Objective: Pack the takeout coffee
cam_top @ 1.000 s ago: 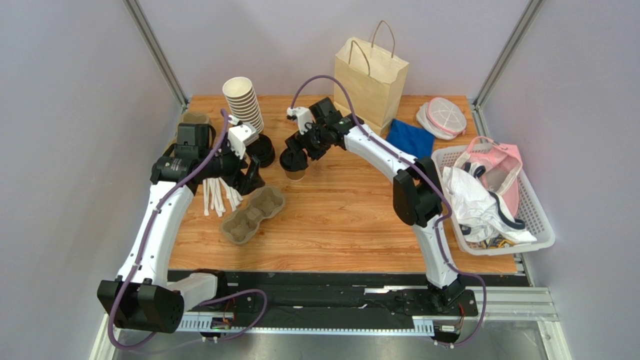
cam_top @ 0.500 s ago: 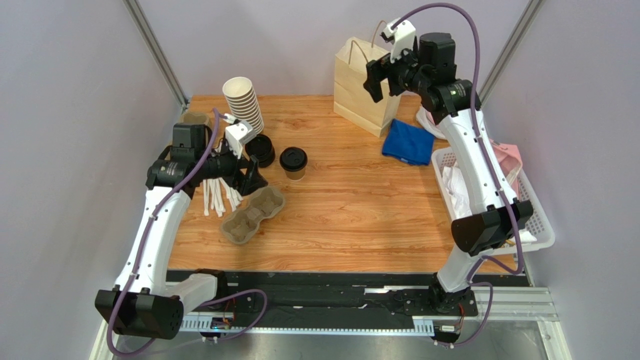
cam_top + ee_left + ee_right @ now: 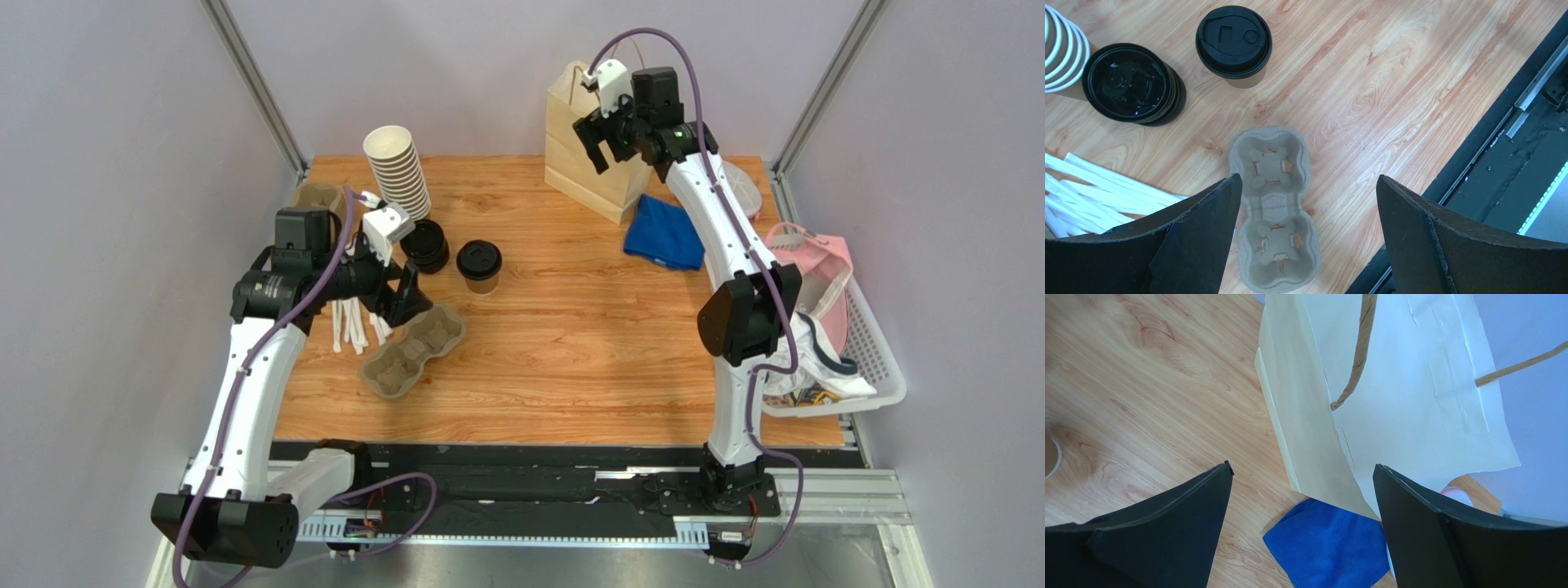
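The takeout coffee (image 3: 478,265), a brown cup with a black lid, stands upright on the table and also shows in the left wrist view (image 3: 1234,44). My left gripper (image 3: 410,294) is open and empty, hovering over a two-cup pulp carrier (image 3: 412,350) (image 3: 1273,208) just left of the coffee. My right gripper (image 3: 597,132) is open and empty, high at the back over the kraft paper bag (image 3: 597,141) (image 3: 1389,404), far from the coffee.
A tilted stack of white-rimmed cups (image 3: 396,172) and a stack of black lids (image 3: 426,245) stand behind the left gripper. White stirrers (image 3: 358,321) lie left of the carrier. A blue cloth (image 3: 666,232) lies by the bag. A white basket (image 3: 873,358) with bags sits at right.
My right arm moved off the coffee, lifted away to the back right, and now hangs over the paper bag. The coffee stays on the table. The left arm barely moved.
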Robot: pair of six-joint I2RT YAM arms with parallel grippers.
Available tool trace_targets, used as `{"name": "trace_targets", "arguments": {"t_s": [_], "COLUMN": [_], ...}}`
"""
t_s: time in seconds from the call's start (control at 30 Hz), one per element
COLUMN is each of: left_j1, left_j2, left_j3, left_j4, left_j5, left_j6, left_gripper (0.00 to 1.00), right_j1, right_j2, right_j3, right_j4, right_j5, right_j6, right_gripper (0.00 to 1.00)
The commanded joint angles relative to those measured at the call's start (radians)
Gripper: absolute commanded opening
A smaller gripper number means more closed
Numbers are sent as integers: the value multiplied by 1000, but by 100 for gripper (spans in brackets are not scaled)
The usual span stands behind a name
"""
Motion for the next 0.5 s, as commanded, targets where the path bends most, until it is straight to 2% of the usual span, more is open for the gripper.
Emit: {"name": "trace_targets", "arguments": {"t_s": [0.0, 0.13, 0.17, 0.33, 0.37, 0.43, 0.47], "left_j1": [5, 5, 5, 5, 5, 5, 5], "left_j2": [-52, -62, -60, -63, -65, -72, -75], "left_j3": [-9, -18, -16, -4, -3, -3, -3], "left_j4": [-13, 1, 4, 5, 8, 25, 31], "left_j5": [-7, -16, -19, -41, -44, -64, -70], "left_j6": [26, 20, 20, 26, 26, 26, 26], "left_gripper": [89, 89, 89, 89, 88, 88, 88], "right_j1": [-3, -4, -3, -3, -4, -3, -3], "right_j2": [10, 39, 44, 63, 67, 63, 58], "right_j3": [70, 60, 58, 73, 79, 92, 96], "right_j4": [83, 90, 90, 60, 51, 35, 32], "right_j5": [36, 34, 33, 19, 19, 18, 16], "right_j6": [-76, -107, -116, -153, -156, -165, -165], "right_gripper": [91, 81, 74, 53, 44, 33, 20]}}
